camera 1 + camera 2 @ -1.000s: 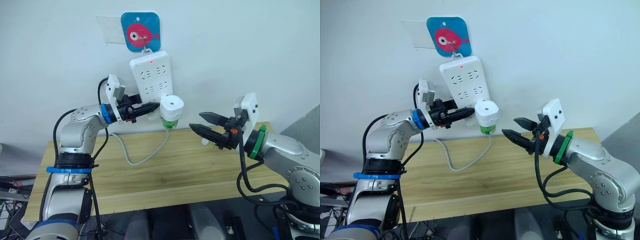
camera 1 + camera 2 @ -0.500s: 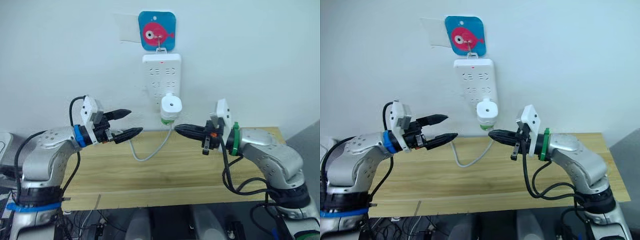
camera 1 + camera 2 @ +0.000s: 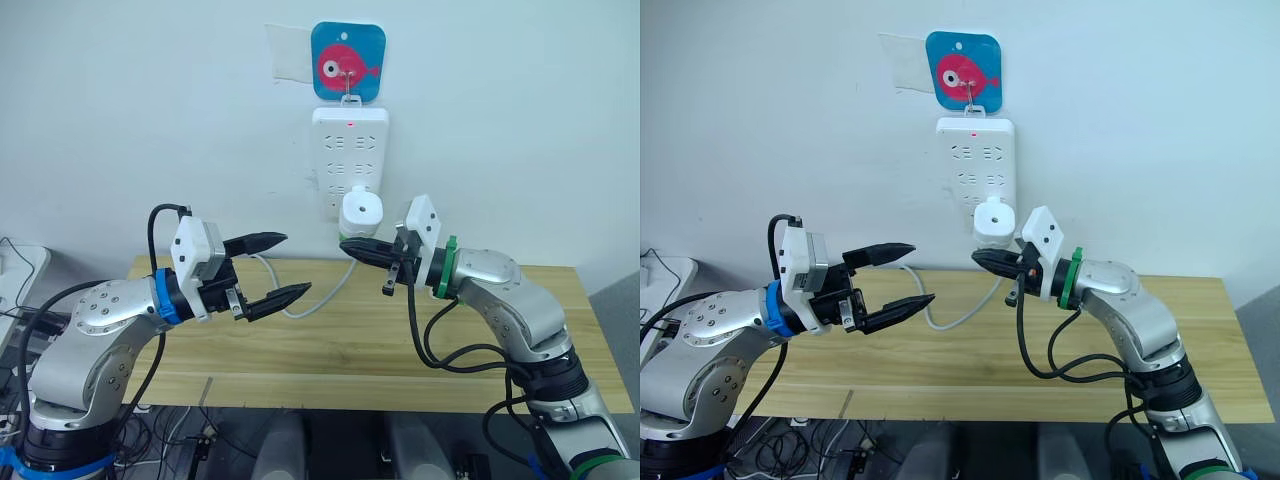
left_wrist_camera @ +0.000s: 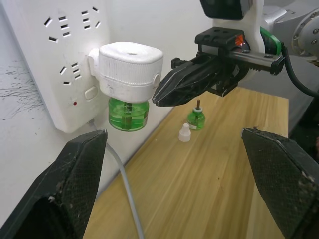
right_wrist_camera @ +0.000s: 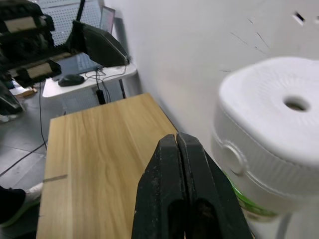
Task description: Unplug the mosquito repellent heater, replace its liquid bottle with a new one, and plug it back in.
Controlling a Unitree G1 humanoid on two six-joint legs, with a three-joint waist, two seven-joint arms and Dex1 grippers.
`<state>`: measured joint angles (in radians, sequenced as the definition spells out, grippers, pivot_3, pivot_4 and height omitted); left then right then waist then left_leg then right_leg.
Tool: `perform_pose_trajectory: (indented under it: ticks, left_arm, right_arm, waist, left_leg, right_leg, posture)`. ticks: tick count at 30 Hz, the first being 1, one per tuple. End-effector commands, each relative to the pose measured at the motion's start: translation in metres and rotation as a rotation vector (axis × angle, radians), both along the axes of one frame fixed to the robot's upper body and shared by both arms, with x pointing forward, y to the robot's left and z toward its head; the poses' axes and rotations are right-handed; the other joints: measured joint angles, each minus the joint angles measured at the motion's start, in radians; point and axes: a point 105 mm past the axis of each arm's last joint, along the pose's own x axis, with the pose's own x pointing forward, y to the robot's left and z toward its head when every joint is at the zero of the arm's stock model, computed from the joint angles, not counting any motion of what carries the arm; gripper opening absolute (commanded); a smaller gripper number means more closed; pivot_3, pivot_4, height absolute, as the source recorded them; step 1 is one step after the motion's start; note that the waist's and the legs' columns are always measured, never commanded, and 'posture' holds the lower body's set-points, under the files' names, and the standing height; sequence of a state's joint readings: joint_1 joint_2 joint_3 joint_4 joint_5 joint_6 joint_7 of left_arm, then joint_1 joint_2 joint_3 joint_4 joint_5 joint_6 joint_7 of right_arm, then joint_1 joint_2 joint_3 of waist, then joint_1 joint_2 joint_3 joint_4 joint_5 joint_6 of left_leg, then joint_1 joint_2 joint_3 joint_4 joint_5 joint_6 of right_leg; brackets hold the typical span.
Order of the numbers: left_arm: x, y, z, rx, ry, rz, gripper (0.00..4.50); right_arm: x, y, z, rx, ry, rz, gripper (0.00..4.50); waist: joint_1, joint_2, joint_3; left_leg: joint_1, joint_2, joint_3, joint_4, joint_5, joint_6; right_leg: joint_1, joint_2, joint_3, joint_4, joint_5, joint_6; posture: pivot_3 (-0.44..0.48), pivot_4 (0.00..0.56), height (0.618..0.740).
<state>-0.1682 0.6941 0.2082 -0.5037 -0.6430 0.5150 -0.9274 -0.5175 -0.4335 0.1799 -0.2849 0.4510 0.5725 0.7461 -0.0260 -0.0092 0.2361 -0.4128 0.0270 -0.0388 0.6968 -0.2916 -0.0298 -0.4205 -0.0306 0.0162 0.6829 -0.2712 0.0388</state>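
The white mosquito repellent heater (image 3: pixel 362 210) is plugged into the wall power strip (image 3: pixel 349 150), with a green bottle (image 4: pixel 128 113) seated in its socket. My right gripper (image 3: pixel 346 245) is shut on nothing, its tip just beside the heater's lower side (image 5: pixel 279 114); I cannot tell whether they touch. My left gripper (image 3: pixel 297 262) hangs open over the table, well to the left of the heater. In the left wrist view the capless liquid bottle (image 4: pixel 196 118) with its bare wick stands on the table beside a loose white cap (image 4: pixel 185 133).
The strip hangs from a blue fish hook plate (image 3: pixel 348 62) on the white wall. Its grey cable (image 3: pixel 305 305) loops down onto the wooden table (image 3: pixel 400 345). A side desk with a mouse (image 5: pixel 72 78) stands beyond the table's left end.
The camera has shifted. My left gripper drew back from the heater and opened. My right gripper shut and moved in to the heater's side.
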Motion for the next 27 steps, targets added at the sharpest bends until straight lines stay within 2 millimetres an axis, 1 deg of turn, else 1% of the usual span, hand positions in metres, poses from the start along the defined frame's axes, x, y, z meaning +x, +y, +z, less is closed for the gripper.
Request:
perform_pose_trajectory:
  ticks: [1, 7, 16, 22, 27]
  left_arm:
    - [-0.002, 0.000, 0.009, 0.001, -0.039, -0.011, 4.50]
    - [0.003, 0.000, 0.009, 0.000, -0.041, -0.016, 4.50]
    - [0.003, 0.000, 0.008, 0.002, -0.032, -0.028, 4.50]
    - [0.003, -0.001, 0.006, 0.000, -0.026, -0.035, 4.50]
    - [0.002, -0.002, 0.005, -0.002, -0.022, -0.035, 4.50]
  right_arm:
    - [-0.001, -0.008, 0.014, 0.020, -0.055, -0.013, 0.02]
    - [-0.003, -0.013, 0.016, 0.023, -0.048, -0.022, 0.02]
    - [0.000, -0.021, 0.016, 0.025, -0.039, -0.062, 0.02]
    - [0.001, -0.022, 0.018, 0.056, -0.012, -0.081, 0.02]
    - [0.007, -0.024, 0.018, 0.123, 0.048, -0.172, 0.02]
  waist:
    - [0.000, 0.000, 0.000]
    - [-0.002, 0.000, 0.000]
    - [-0.004, 0.000, 0.000]
    - [-0.004, 0.000, 0.000]
    - [-0.005, 0.000, 0.000]
  left_leg:
    - [0.000, 0.000, 0.000, 0.000, 0.000, 0.000]
    - [0.000, 0.000, 0.000, 0.000, 0.000, 0.000]
    - [0.000, 0.000, 0.000, 0.000, 0.000, 0.000]
    - [0.000, 0.000, 0.000, 0.000, 0.000, 0.000]
    - [0.000, 0.000, 0.000, 0.000, 0.000, 0.000]
  right_leg:
    - [0.000, 0.000, 0.000, 0.000, 0.000, 0.000]
    - [0.000, 0.001, 0.000, 0.000, 0.000, 0.000]
    - [0.000, 0.001, 0.000, 0.000, 0.000, 0.000]
    - [0.000, 0.001, 0.000, 0.000, 0.000, 0.000]
    - [0.000, 0.001, 0.000, 0.000, 0.000, 0.000]
  posture:
    - [-0.006, 0.203, 0.740]
    - [-0.022, 0.205, 0.740]
    - [-0.033, 0.206, 0.740]
    - [-0.036, 0.208, 0.740]
    - [-0.033, 0.209, 0.740]
